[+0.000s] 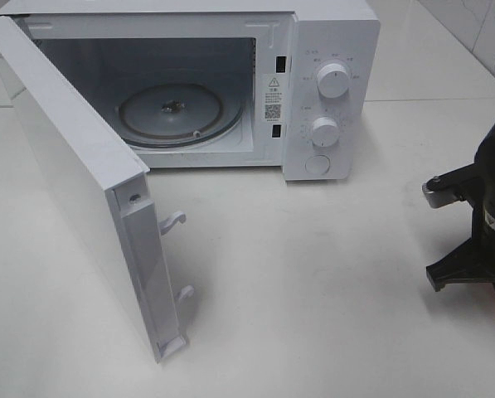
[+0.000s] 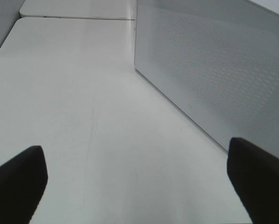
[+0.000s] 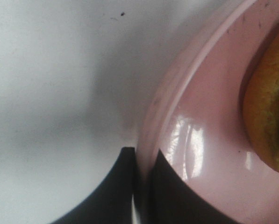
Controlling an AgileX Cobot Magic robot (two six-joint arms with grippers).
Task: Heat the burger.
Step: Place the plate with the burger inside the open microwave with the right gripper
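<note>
Two claws noted, in different states. Right claw (image 3: pixel 141 184): fingers drawn together and clamped on the raised rim of a pink plate (image 3: pixel 209 93), one finger outside the rim, the other on the glossy inner face. Burger (image 3: pixel 270 107): it sits on that plate, further in from the gripped edge. Only a slice of its golden-brown side shows at the border of the right wrist view, apart from the fingers, with pink plate surface between. Whether the plate rests on the bench (image 1: pixel 313 290) or is lifted, I cannot tell. The burger falls outside the overhead view, where only the dark right arm (image 1: pixel 483 215) and a sliver of the plate show at the right edge.

Left claw (image 2: pixel 137 163): fingers set wide apart, hovering over the bench beside a white dotted panel (image 2: pixel 214 70), apparently the outer face of the door.

Surroundings: a white microwave (image 1: pixel 338 33) stands at the back of the bench, well apart from the right arm. Its door (image 1: pixel 65 174) is swung wide open to the left, with two latch hooks (image 1: pixel 172 220) on its free edge. A glass turntable (image 1: pixel 172 112) is visible in the cavity. Two knobs (image 1: pixel 333 80) occupy the control panel, which lies between the cavity and the right arm's side. The open door stands on the opposite side of the opening.
</note>
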